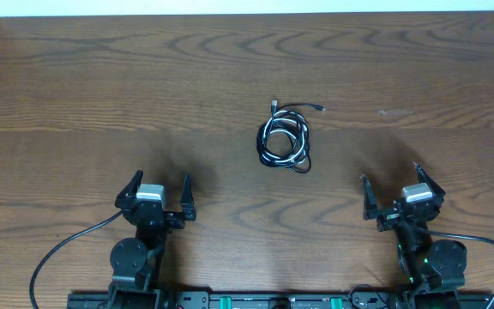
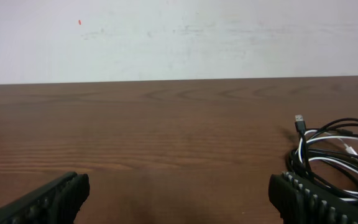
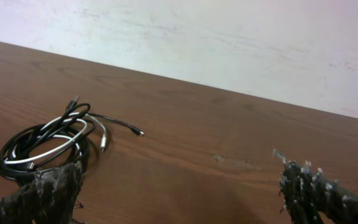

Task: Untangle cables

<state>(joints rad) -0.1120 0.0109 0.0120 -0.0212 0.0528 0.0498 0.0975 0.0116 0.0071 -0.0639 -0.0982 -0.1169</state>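
The cables (image 1: pixel 284 137) lie in one small coiled tangle of black and white cords at the middle of the wooden table, with plug ends sticking out at the top. In the left wrist view the cables (image 2: pixel 334 155) sit at the far right; in the right wrist view the cables (image 3: pixel 48 140) sit at the left. My left gripper (image 1: pixel 159 190) rests near the front left, open and empty, well short of the tangle. At the front right my right gripper (image 1: pixel 395 196) is open too, nothing between its fingers.
The wooden table (image 1: pixel 101 86) stretches back to a pale wall (image 2: pixel 179 37). Thick black arm cables (image 1: pixel 58 249) loop by the arm bases along the front edge. A faint scuff (image 3: pixel 235 162) marks the wood right of the tangle.
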